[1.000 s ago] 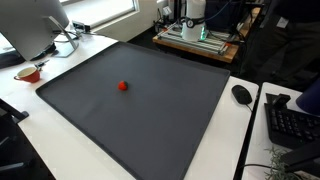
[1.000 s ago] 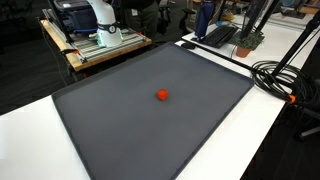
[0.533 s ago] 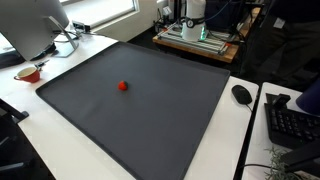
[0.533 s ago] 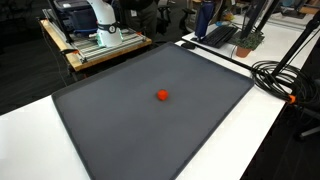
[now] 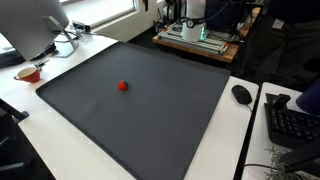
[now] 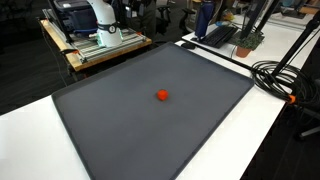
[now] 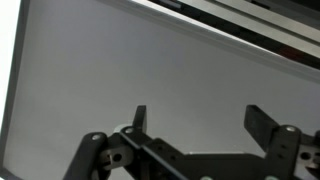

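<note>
A small red ball (image 5: 123,86) lies alone on the large dark grey mat (image 5: 150,110); it also shows in the exterior view from the far side (image 6: 162,96), near the mat's middle (image 6: 120,130). The white arm base (image 5: 195,12) stands on a wooden stand behind the mat (image 6: 100,18). In the wrist view my gripper (image 7: 200,118) is open and empty, its two dark fingers spread wide over bare grey mat (image 7: 150,60). The ball is not in the wrist view. The gripper itself shows partly at the top edge of both exterior views.
A monitor (image 5: 35,25) and a red cup (image 5: 28,73) stand on the white table beside the mat. A black mouse (image 5: 241,94) and keyboard (image 5: 292,122) lie at the other side. Black cables (image 6: 285,75) run along the table edge.
</note>
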Controlling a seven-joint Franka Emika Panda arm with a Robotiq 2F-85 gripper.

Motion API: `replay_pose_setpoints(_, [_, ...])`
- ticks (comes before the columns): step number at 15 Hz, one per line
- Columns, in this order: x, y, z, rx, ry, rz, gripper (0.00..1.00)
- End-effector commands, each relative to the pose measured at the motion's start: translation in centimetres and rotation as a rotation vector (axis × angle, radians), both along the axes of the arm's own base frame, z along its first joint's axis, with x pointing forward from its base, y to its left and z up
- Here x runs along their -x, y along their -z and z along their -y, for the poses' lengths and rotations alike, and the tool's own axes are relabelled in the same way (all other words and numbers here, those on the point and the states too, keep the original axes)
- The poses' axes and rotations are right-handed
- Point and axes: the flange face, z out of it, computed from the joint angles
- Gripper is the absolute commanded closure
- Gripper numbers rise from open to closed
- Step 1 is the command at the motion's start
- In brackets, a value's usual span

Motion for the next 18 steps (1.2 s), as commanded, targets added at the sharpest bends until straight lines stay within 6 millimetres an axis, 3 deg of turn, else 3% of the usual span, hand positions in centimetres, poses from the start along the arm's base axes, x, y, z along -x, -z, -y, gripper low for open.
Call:
replay_pose_setpoints(1, [-1.3, 3.1, -3.0, 0.127, -0.153, -0.051, 0.00])
replay_pose_setpoints(12, [-2.2, 14.2, -9.9, 0.531, -0.654, -0.211, 0.00])
replay_pose_setpoints(16, [-3.9, 18.1, -10.8, 0.674, -0.843, -0.257, 0.00])
replay_pose_setpoints(18, [-5.2, 19.0, -10.6, 0.764, -0.920, -0.266, 0.00])
